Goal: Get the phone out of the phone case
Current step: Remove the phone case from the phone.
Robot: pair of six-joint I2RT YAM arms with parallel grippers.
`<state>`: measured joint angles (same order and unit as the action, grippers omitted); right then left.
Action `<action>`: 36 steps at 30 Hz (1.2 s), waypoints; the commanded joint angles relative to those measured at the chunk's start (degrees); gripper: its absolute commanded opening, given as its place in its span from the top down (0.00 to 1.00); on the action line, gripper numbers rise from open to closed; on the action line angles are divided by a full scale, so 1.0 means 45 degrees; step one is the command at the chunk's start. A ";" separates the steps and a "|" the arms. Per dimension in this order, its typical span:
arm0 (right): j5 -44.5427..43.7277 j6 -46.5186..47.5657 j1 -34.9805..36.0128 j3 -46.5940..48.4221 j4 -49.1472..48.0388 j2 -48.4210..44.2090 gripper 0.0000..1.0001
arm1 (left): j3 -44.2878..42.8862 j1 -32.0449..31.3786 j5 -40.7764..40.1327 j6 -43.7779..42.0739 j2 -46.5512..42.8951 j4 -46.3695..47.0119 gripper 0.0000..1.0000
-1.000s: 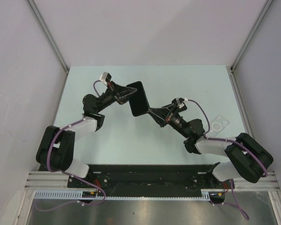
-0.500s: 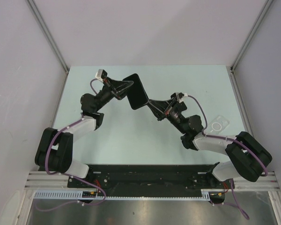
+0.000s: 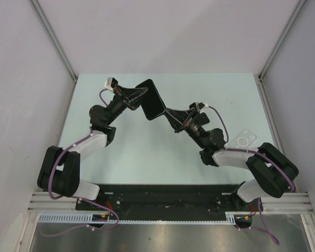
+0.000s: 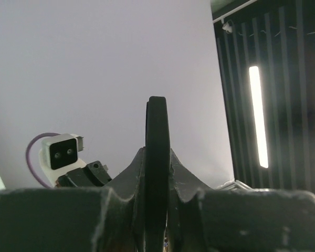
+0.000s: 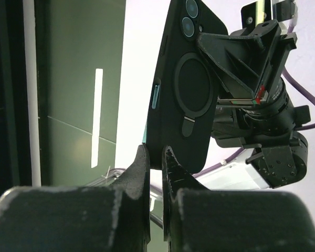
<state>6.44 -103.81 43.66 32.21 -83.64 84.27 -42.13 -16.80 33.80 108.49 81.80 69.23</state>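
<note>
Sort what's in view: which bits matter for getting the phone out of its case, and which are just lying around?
In the job:
- cased phone, black, held up between both arms
- left gripper, shut on its far end
- right gripper, shut on its near end

Lying about:
- clear flat piece with a white ring, on the table by the right arm, untouched; possibly another case

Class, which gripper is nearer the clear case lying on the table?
Right. The right gripper grips the black-cased phone, left of the clear case; the left gripper grips the phone's far side, farther away.
</note>
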 commanded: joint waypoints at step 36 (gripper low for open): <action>0.2241 0.7130 -0.0913 0.3507 1.3273 0.0921 0.78 | -0.1204 -0.1677 0.1023 0.1420 -0.0600 0.5534 1.00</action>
<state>16.32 -78.65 39.13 47.99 -45.47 81.78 -42.15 -17.08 25.82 108.44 82.30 64.58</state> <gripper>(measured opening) 0.228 0.171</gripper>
